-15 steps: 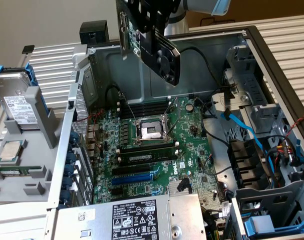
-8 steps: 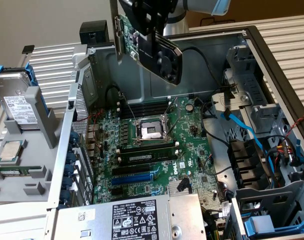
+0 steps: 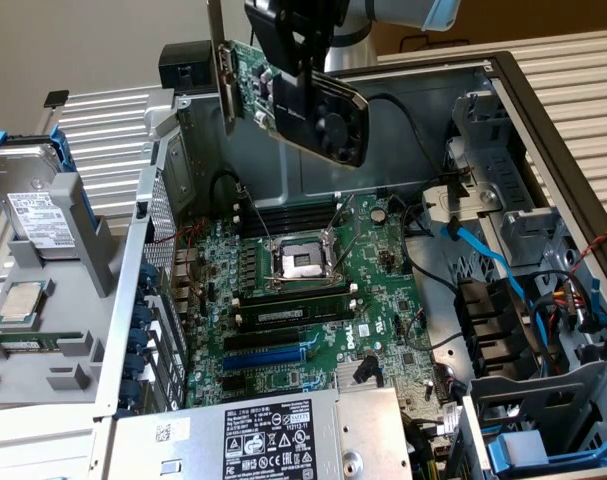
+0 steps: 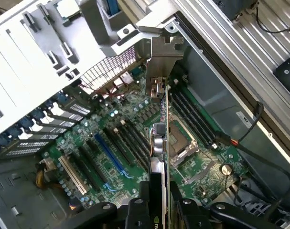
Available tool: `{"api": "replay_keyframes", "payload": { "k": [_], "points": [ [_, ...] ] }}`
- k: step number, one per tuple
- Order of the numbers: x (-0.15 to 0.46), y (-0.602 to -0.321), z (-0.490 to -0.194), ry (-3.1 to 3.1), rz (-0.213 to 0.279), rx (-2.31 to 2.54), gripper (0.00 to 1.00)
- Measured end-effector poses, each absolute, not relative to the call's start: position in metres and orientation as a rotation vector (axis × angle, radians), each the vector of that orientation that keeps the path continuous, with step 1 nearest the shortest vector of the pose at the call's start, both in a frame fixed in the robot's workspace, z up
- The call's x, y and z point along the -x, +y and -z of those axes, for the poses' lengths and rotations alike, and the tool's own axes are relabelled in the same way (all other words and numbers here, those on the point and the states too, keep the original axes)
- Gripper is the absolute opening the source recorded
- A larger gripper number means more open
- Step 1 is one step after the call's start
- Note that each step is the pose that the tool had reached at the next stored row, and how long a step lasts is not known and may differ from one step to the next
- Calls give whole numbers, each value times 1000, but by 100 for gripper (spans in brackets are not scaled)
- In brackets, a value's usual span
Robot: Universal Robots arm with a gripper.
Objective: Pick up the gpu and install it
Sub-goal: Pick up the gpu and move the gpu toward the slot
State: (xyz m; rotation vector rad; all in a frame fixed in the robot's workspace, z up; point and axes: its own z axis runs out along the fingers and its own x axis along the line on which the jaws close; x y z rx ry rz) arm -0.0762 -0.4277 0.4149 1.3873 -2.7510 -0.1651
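**GPU airborne over the open case**

The hand point(image 3: 303, 62) is clamped on the gpu point(image 3: 283, 95), fingers pinching the card across its faces near the black cooler point(image 3: 335, 115). The card hangs in the air, well above the motherboard point(image 3: 383, 270), touching nothing. In the exterior view it sits tilted, with its silver bracket point(image 3: 219, 60) pointing up toward the back wall of the case point(image 3: 543, 110). From the wrist view the card is seen edge-on, running over the processor socket point(image 3: 298, 262) and not over the blue slot point(image 3: 263, 358) beside it.

That is where I see the danger. Brought down on this line, the card's lower edge would land on the socket or the memory sticks point(image 3: 293, 312), not in a slot. The tilt matters too: a card that goes in skewed could jam one corner and strain the connector. The bracket has to clear the perforated rear panel point(image 4: 109, 71), and a snag there could twist the card in the grip. Loose cables point(image 3: 493, 265) lie to the exterior view's right, well apart for now.
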Motion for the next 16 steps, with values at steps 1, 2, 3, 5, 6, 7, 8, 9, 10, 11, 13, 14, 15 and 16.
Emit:
{"api": "replay_keyframes", "payload": {
  "k": [1, 2, 3, 5, 6, 7, 8, 9, 10, 11, 13, 14, 15, 16],
  "points": [
    [76, -428, -415, -2743, 161, -1412, 27],
    [76, -428, -415, -2737, 155, -1436, 27],
    [76, -428, -415, -2731, 150, -1460, 27],
    [76, -428, -414, -2715, 140, -1511, 27],
    [76, -428, -414, -2704, 136, -1537, 27],
    [76, -428, -414, -2692, 134, -1562, 27],
    [76, -428, -413, -2679, 131, -1587, 27],
    [76, -428, -413, -2664, 130, -1614, 27],
    [76, -428, -412, -2649, 128, -1639, 27],
    [76, -428, -411, -2634, 126, -1663, 27],
    [76, -428, -410, -2605, 123, -1711, 27],
    [76, -428, -410, -2590, 122, -1735, 27],
    [76, -428, -409, -2574, 120, -1758, 27],
    [76, -428, -408, -2558, 119, -1783, 27]
  ]
}}
